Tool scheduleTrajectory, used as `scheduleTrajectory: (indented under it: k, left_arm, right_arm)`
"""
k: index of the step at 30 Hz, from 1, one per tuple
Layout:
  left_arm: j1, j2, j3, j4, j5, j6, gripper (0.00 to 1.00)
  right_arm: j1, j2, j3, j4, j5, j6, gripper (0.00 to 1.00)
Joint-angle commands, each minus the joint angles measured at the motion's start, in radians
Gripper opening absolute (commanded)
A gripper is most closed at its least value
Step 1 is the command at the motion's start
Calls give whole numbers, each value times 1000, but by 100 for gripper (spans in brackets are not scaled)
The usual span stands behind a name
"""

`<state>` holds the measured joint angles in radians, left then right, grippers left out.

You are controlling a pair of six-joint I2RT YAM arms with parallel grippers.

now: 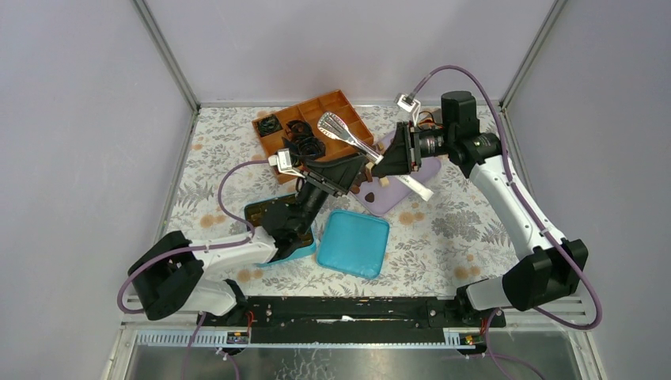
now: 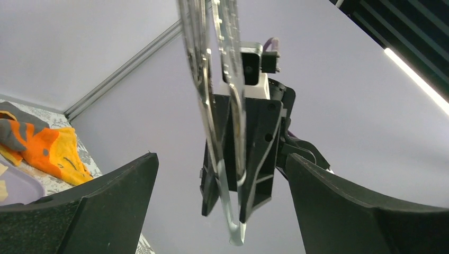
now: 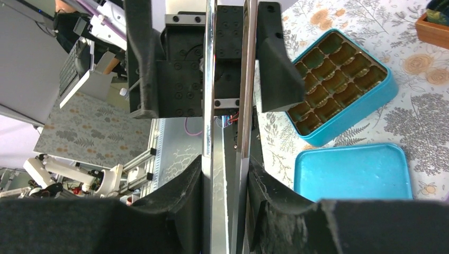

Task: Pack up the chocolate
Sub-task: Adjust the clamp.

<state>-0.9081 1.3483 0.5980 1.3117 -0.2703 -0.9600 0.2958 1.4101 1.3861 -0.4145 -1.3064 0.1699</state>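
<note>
Three containers sit on the floral table [image 1: 475,229]. A wooden tray [image 1: 316,103] lies at the far edge by the back wall, with black crinkled paper cups [image 1: 269,125] in its left compartments. A lavender plate [image 1: 396,199] lies nearer the middle and carries the chocolate [image 1: 369,192], a few small brown and cream pieces at its left end. A teal box [image 3: 365,100] lies near and to the left, partly under the left arm; the cells of its insert that are in view show bare gold lining. Its teal lid [image 3: 352,172] lies flat just beside it on the right. Above the plate's left end the right gripper [image 1: 386,161] is clamped on a pair of metal tongs [image 1: 348,136], whose spoon ends reach out over the wooden tray. The left gripper [image 1: 358,168] points upward with its fingers [image 2: 106,201] spread wide, one on either side of the tongs' arms; whether they touch them cannot be told. Bare tabletop lies to the right of the lid and the plate, and along the left wall.
</note>
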Motion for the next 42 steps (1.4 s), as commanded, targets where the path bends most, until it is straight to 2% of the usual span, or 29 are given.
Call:
scheduleTrajectory:
  k: [1,3,10,16,19,22,26,30,37,42]
  left_arm:
    - [8,17,51,-8,-48,-17,98]
    - [11,30,68,4,-35,-21,95]
    - [18,69,90,68,-8,-48,67]
    - [23,70,77,102,5,-51,24]
    - [25,71,71,119,11,-55,13]
    - [25,71,64,136,14,-59,9]
    - [26,72,61,138,10,-69,9]
    - [26,70,63,119,5,-75,10]
    - [26,62,64,74,-9,-75,10]
    - [26,67,62,77,-12,-81,11]
  right_arm:
    - [25,-52,14,9,-70,-16,10]
    - [35,-54,10,9,-70,-15,9]
    - [49,-59,-14,19,-58,-7,11]
    - [52,-62,-27,17,-48,-8,14]
    - [54,-60,-28,19,-47,-3,17]
    - [56,-59,-31,25,-49,5,22]
    - [61,-56,-29,27,-49,4,35]
    - [74,-45,1,-52,-11,-81,43]
    - [90,-24,47,-143,48,-165,43]
    - [93,-13,66,-145,46,-165,33]
